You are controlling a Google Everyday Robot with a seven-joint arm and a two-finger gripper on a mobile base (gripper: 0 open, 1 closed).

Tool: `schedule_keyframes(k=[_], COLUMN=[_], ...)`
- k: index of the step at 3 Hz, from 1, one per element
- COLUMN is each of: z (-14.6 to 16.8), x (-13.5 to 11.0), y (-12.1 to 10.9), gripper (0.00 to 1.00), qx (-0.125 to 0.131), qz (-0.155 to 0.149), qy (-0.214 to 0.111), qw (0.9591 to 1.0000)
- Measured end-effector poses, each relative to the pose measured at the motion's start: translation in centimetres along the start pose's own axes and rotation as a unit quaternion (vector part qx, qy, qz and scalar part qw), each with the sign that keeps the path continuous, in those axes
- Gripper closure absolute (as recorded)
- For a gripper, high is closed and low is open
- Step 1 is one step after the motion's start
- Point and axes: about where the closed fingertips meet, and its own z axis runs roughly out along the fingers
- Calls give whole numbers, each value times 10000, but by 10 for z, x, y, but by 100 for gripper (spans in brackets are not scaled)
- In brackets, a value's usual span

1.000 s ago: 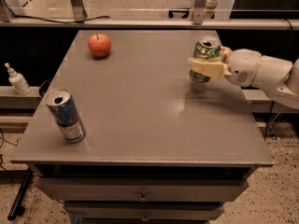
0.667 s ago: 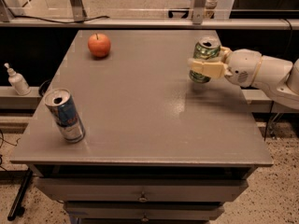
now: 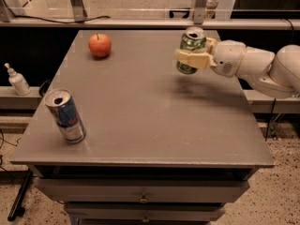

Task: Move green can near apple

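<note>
In the camera view, you are looking at a grey table (image 3: 140,125), with the arm (image 3: 253,64) reaching in from the picture's right side. The gripper (image 3: 191,57) is hovering over the far right part of the table, and its cream fingers (image 3: 185,60) are clamping the green can (image 3: 193,43) around its lower body. The can is hanging nearly upright, clear of the tabletop, and is casting a shadow on the surface below it. The apple (image 3: 100,45) is sitting near the far left corner, well apart from the can. A blue-and-silver can (image 3: 65,116) is standing near the front left edge. A white bottle (image 3: 18,81) is standing off the table on the left.
</note>
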Motion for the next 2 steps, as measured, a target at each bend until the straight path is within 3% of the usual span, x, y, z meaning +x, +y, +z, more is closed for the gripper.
schedule_keyframes(k=[2], z=[109], x=[-45], y=[-19], gripper=[100], qx=[-373], qz=[-302], qy=[-262], qw=[9985])
